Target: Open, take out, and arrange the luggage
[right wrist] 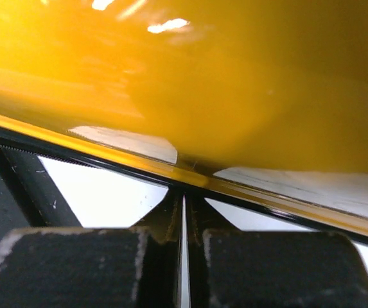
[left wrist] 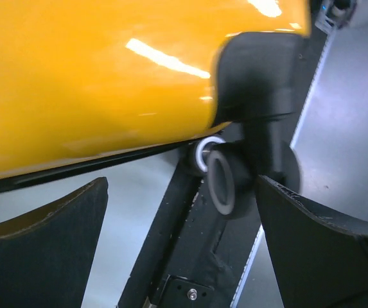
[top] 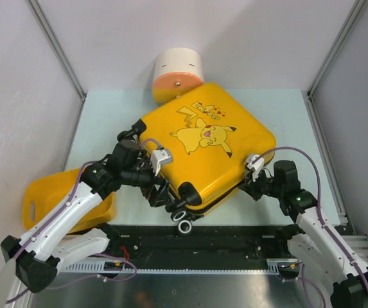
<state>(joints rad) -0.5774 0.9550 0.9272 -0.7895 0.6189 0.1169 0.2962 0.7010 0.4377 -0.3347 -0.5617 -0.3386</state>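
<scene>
The luggage [top: 209, 151] lies closed, flat on the table [top: 286, 109]. We judge its shell stiff, glossy and slippery; take hold at the zipper [right wrist: 55, 156], not the shell. Our left gripper [left wrist: 184, 212] stands spread by a wheel [left wrist: 221, 183]; our right gripper [right wrist: 184, 256] is pressed together beside the zipper.

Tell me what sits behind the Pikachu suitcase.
A cream-and-orange cylindrical container sits behind the luggage. The suitcase's far corner covers part of its orange end, so whether they touch cannot be seen.
</scene>
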